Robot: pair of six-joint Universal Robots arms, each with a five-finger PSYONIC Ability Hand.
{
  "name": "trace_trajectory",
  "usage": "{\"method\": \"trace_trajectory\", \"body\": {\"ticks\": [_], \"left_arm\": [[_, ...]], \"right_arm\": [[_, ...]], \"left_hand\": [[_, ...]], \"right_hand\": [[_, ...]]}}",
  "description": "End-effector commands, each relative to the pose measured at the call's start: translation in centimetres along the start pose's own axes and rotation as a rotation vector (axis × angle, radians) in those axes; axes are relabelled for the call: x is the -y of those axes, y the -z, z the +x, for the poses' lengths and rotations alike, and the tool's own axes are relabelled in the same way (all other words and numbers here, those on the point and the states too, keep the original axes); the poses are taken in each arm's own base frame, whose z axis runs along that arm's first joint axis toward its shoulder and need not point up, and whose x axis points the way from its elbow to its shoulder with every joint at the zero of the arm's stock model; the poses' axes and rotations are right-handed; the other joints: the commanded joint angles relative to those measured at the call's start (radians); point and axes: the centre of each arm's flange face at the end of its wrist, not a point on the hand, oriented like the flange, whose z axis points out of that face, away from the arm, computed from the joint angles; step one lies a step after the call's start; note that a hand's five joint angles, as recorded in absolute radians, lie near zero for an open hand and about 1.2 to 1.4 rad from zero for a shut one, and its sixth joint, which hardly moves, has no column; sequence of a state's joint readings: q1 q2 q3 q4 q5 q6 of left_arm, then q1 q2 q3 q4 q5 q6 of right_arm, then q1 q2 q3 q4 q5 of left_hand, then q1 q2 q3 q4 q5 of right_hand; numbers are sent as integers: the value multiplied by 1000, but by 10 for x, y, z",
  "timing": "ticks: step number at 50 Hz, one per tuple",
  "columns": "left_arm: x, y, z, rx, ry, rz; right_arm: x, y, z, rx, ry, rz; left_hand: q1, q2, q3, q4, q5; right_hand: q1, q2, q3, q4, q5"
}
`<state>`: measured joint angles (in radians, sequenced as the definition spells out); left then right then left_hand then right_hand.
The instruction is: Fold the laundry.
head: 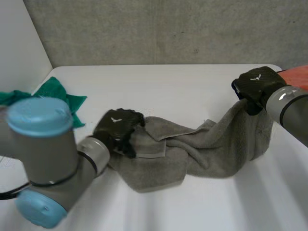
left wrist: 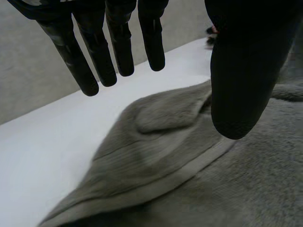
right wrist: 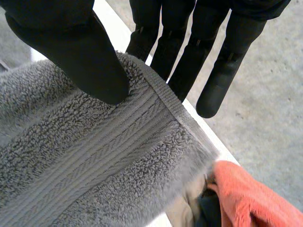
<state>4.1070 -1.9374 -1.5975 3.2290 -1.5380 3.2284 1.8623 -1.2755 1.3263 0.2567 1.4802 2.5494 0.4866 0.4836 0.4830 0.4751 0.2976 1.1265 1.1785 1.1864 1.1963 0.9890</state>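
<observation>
Lying crumpled on the table [head: 168,91], the grey towel [head: 216,149] is running lengthwise from one arm to the other. The right robot hand [head: 257,85] is pinching the hem at its right end between thumb and fingers. The left robot hand [head: 117,126] is hovering with fingers straight and spread over the left end.

Crumpled grey towel [head: 192,154] across table

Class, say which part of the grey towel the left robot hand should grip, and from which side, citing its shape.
Grip the hemmed edge of the grey towel below the open left robot hand, probably coming down from above. That band is flat, thin and exposed, unlike the bunched middle; the right robot hand pinches a hem likewise.
</observation>
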Motion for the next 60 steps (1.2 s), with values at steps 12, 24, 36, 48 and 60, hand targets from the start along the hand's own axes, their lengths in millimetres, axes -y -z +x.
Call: {"method": "trace_trajectory", "body": {"ticks": [12,24,36,48,60], "left_arm": [[-44,-58,31,-4,-268,-36],[-39,-76,29,16,-259,-4],[-36,-76,29,11,-269,-22],[-21,-72,36,-3,-269,-3],[-21,-94,37,-5,-272,-12]], "right_arm": [[-35,-6,3,-35,-21,-55],[-46,-8,-1,-33,-23,-68],[-48,-8,3,-45,-21,-71],[-49,-9,1,-38,-21,-76],[-51,-10,1,-41,-22,-76]], "left_hand": [[261,264,265,273,276],[769,772,772,780,783],[370,373,374,381,384],[373,376,376,384,387],[587,590,590,598,601]], "right_hand": [[270,218,210,200,233],[270,218,210,200,233],[270,218,210,200,233],[270,218,210,200,233],[270,218,210,200,233]]}}
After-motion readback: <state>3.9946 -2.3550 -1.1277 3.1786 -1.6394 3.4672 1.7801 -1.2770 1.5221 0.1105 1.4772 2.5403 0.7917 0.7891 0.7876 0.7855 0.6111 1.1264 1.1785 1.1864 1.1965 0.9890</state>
